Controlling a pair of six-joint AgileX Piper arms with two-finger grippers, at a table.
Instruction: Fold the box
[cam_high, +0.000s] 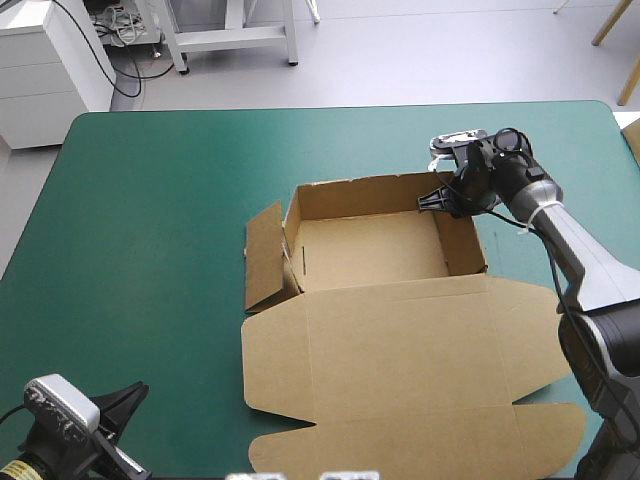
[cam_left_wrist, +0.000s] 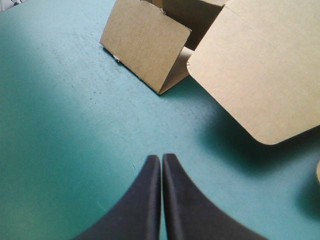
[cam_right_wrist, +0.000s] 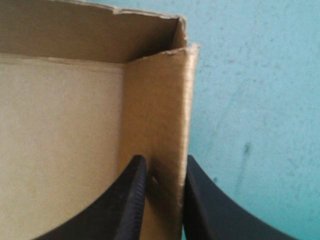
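Note:
The brown box (cam_high: 365, 250) stands as an open tray right of the table's middle, its walls raised. Its lid (cam_high: 400, 350) lies flat toward the near edge. The left side flap (cam_high: 265, 255) leans outward, in the left wrist view flap (cam_left_wrist: 145, 45) beside the lid (cam_left_wrist: 260, 70). My right gripper (cam_high: 437, 200) is at the tray's far right corner. In its own view the right gripper (cam_right_wrist: 165, 160) is partly open astride the right wall (cam_right_wrist: 160, 100), one finger inside and one outside. My left gripper (cam_high: 135, 392) is low at the near left; in its own view the left gripper (cam_left_wrist: 161, 157) is shut over bare cover.
The teal-green cover (cam_high: 150, 220) stretches wide between the box and the table's left edge. A narrower strip of cover (cam_high: 560, 170) lies between the tray and the right edge. The lid's rounded flaps (cam_high: 290, 450) reach close to the near edge.

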